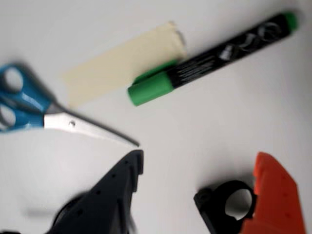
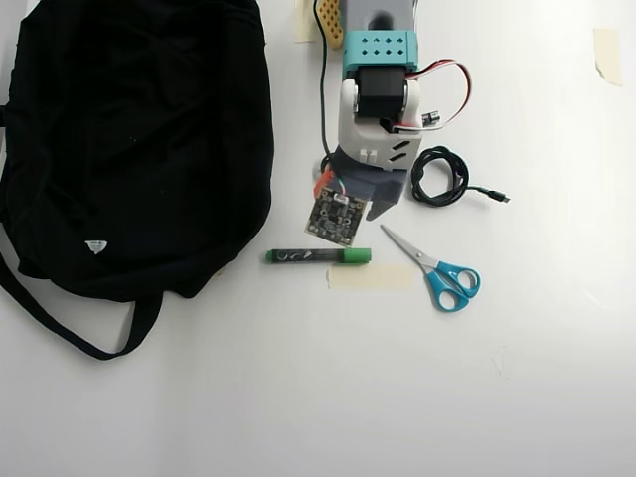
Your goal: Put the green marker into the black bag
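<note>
The green marker lies flat on the white table, its green cap toward the right in the overhead view, just right of the black bag's lower edge. In the wrist view the marker lies diagonally, cap at lower left. The black bag fills the left of the overhead view, with a white logo patch and a strap trailing below. My gripper is open and empty, with a black finger and an orange finger, hovering just short of the marker. In the overhead view the gripper sits above the marker, mostly hidden under the wrist camera board.
Blue-handled scissors lie right of the marker, and they also show in the wrist view. A beige tape strip is stuck beside the marker cap. A coiled black cable lies right of the arm. Another tape piece is at top right.
</note>
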Controlling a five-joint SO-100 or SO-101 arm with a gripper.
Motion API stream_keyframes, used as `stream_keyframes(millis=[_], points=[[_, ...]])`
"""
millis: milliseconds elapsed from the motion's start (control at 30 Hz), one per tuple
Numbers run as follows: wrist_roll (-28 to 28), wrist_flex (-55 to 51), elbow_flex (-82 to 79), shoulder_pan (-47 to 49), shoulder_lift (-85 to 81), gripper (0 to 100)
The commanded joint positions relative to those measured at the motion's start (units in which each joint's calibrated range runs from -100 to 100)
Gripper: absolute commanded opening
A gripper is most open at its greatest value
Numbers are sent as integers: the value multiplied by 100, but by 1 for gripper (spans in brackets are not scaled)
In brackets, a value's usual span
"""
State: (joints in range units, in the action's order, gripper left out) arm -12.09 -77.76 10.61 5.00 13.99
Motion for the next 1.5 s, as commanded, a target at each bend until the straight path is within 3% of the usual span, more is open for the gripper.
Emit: stream_keyframes(millis=[0, 200, 533, 867, 1200, 1467], points=[[270, 67, 223, 76, -55, 30], [831, 213, 259, 211, -129, 30], [920, 412, 268, 188, -79, 29], [2913, 351, 116, -133, -55, 29], [4004, 412, -64, -358, -46, 29], [4533, 412, -73, -447, 136, 29]])
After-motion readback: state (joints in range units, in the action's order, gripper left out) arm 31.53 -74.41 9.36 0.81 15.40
